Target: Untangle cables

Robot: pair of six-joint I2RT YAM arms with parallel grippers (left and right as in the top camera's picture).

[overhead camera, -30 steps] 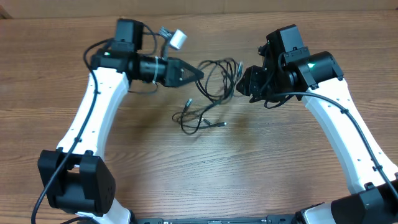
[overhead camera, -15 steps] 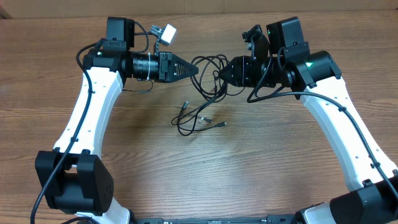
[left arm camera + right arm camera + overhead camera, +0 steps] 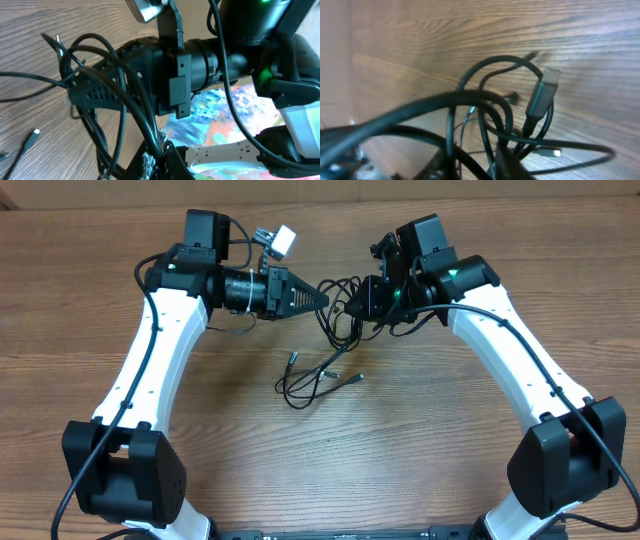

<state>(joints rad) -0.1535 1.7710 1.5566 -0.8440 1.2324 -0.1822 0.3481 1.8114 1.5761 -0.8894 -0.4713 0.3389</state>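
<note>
The cables [image 3: 340, 315] are thin black cords, knotted in the air between my two grippers. Loose loops [image 3: 305, 385] with small silver plug tips trail down onto the wooden table. My left gripper [image 3: 322, 298] points right and is shut on a strand at the tangle's left edge. That strand [image 3: 131, 107] runs into its closed jaws [image 3: 159, 162] in the left wrist view. My right gripper [image 3: 352, 304] faces it from the right, closed around several strands [image 3: 472, 165]. A grey flat plug [image 3: 542, 90] dangles just past its fingers [image 3: 95, 95].
The wooden table [image 3: 420, 450] spreads out on all sides. A small white and grey camera unit [image 3: 283, 242] sticks up from the left wrist. Both white arms [image 3: 150, 370] [image 3: 520, 370] angle in from the near corners.
My right gripper has moved left into the tangle and its jaws have narrowed onto the strands. The left gripper kept its hold and barely shifted. The loops on the table moved slightly.
</note>
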